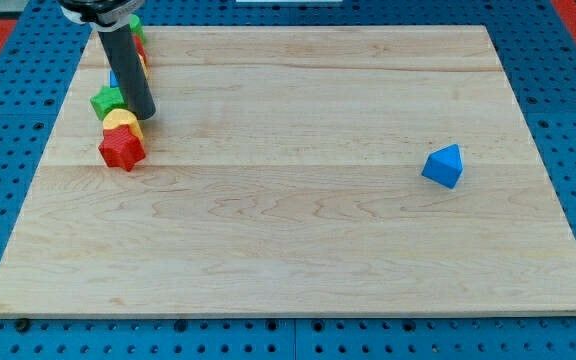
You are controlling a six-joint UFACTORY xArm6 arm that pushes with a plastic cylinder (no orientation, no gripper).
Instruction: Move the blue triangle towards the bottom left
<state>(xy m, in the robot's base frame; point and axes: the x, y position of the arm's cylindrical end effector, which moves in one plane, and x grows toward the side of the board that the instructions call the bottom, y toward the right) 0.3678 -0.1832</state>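
While my tip (148, 117) stands beside the yellow block (123, 123), the blue triangle (443, 165) lies well apart.

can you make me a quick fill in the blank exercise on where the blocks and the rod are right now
1. The blue triangle sits alone on the view's ____ side of the wooden board.
2. My tip rests beside the cluster of blocks at the view's upper ____.
3. The lowest block of that cluster is the ____ star.
4. Just above that star lies a ____ block, with the green star above it.

Missing words: right; left; red; yellow
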